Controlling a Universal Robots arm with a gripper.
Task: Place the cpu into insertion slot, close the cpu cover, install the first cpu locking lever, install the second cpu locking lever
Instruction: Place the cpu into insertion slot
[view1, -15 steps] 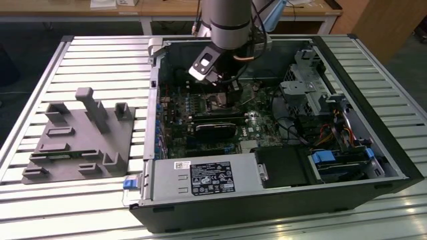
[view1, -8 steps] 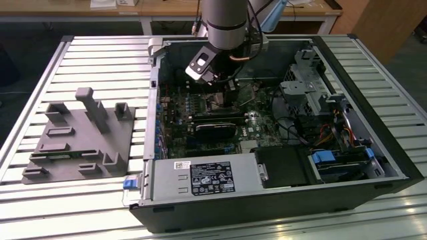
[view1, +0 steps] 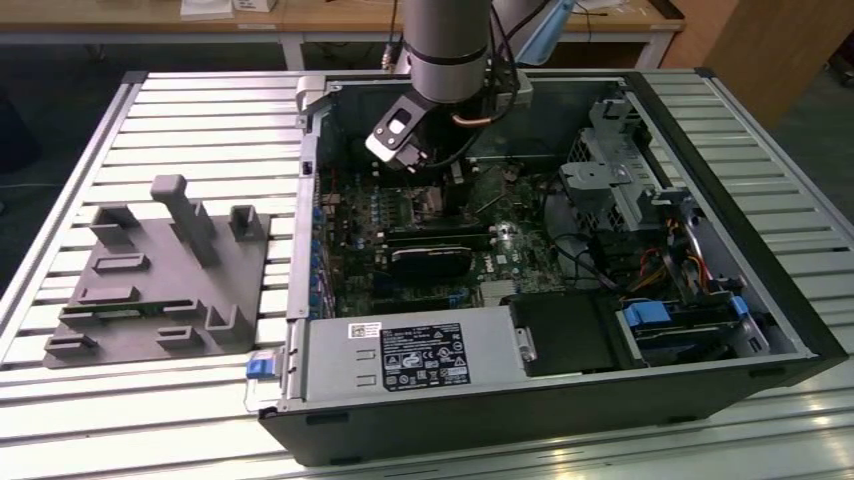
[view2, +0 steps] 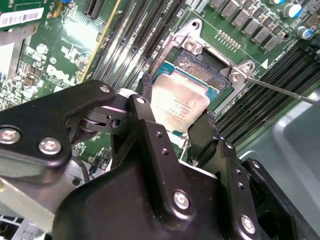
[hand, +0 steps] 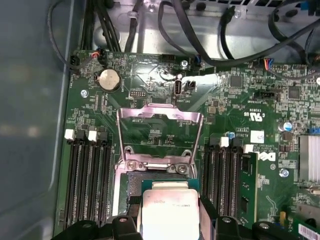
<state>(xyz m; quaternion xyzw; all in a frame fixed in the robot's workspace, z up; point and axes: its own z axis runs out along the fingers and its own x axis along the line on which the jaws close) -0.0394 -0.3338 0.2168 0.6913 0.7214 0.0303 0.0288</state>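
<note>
The cpu, a pale square chip, is held between my gripper's two black fingers, which are shut on its opposite edges. It hangs just over the insertion slot, whose dark green floor and silvery rim show beyond the chip. In the first wrist view the cpu sits between the fingertips of the gripper, and the cpu cover stands swung open beyond the slot. In the exterior view the arm's wrist reaches into the computer case above the slot.
Rows of black memory slots flank the socket on both sides. A thin metal lever sticks out past the socket corner. The case holds a power supply and a drive cage. A grey fixture lies on the table at the exterior view's left.
</note>
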